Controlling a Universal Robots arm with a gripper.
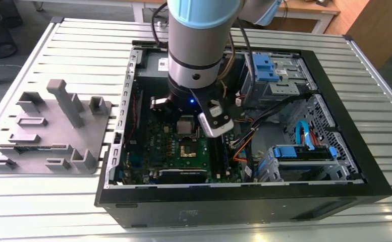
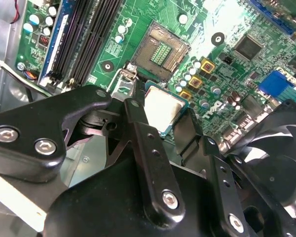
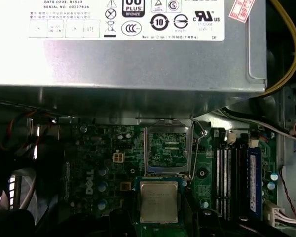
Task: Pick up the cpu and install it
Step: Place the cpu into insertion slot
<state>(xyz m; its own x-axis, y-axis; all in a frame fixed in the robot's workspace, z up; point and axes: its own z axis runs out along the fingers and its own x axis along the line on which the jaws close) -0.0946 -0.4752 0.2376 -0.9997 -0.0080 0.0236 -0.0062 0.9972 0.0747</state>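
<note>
Inside the open computer case on the slatted table, the arm reached down over the green board. In the second wrist view the gripper was clenched on the cpu. A black finger pressed against each of two opposite edges of the chip, and its silver top faced the camera. The cpu was held over the board just beside the open socket, not seated in it. In the first wrist view the cpu showed next to the socket, with the memory slots to one side and the grey power box beyond. At the exterior view's left, a grey holder tray lay on the table, apart from the case.
</note>
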